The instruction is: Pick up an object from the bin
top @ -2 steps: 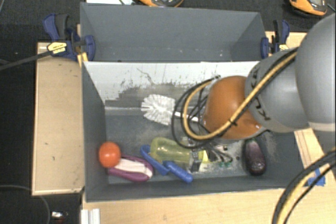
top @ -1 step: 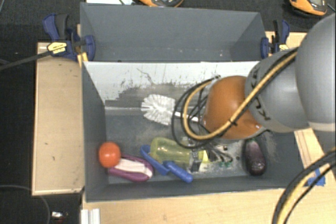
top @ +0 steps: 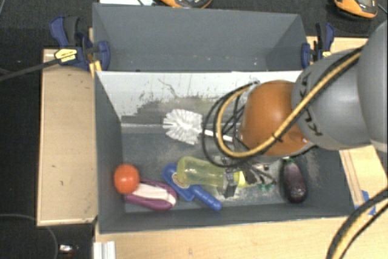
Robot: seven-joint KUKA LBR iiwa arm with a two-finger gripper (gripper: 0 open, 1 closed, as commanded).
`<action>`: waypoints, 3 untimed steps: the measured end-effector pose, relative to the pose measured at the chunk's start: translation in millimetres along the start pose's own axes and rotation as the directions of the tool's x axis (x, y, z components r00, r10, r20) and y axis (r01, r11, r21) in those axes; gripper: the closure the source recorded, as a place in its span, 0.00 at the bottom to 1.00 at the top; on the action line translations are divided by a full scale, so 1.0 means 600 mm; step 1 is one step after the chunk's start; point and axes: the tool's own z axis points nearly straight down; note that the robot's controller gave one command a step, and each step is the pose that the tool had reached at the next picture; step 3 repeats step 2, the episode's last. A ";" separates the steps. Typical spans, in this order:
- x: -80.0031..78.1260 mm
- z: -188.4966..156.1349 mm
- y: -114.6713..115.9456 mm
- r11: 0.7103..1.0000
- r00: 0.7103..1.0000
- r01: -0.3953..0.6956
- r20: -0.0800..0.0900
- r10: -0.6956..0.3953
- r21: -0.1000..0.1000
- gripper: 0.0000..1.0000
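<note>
Your gripper (top: 232, 184), opening impossible to tell, sits at six o'clock in the bin (top: 109, 148), by the yellow-green toy's (top: 195, 171) three o'clock end

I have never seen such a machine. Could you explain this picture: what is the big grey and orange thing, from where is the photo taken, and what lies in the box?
The grey shape is a robot arm, reaching in from the right; the orange dome is a cover on its wrist, with cables around it. The one camera looks down on the grey metal bin from above, slightly sideways. The arm's pincer is low near the bin's front, at a yellow-green translucent bottle-like thing. Around lie a blue piece, a purple-and-white toy, an orange ball, a white brush head and a dark purple eggplant toy. I cannot tell whether it holds anything.
</note>
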 end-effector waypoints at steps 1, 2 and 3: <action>-0.006 -0.063 0.000 1.000 1.000 0.001 0.012 -0.001 0.000 1.00; -0.006 -0.095 0.000 1.000 1.000 0.003 0.011 -0.003 0.000 1.00; -0.006 -0.095 0.000 1.000 1.000 0.003 0.011 -0.003 0.000 1.00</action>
